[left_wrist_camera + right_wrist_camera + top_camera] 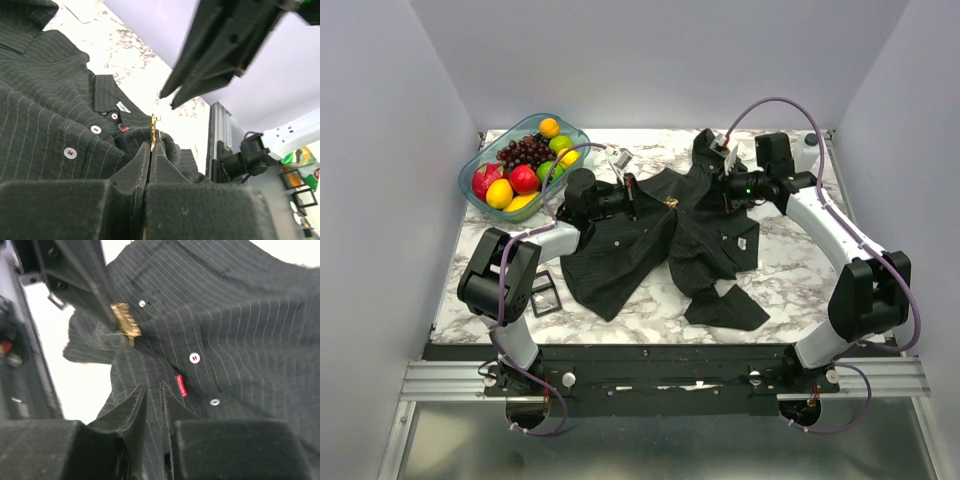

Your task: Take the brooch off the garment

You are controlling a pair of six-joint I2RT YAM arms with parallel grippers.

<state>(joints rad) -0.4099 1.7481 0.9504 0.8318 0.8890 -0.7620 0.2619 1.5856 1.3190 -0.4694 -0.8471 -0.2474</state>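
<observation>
Left wrist: brooch pinched at tips of left end effector.

Left arm and right arm on my feed: white curved links between chunky black joint housings. Purple cables loop along both. A green light glows at the right wrist. The jaws are matte black wedges with fuzzy faces. Silver screws dot the black base bar.

a glass bowl of fruit sits far-left on the marble table, a black frame near-left.
</observation>
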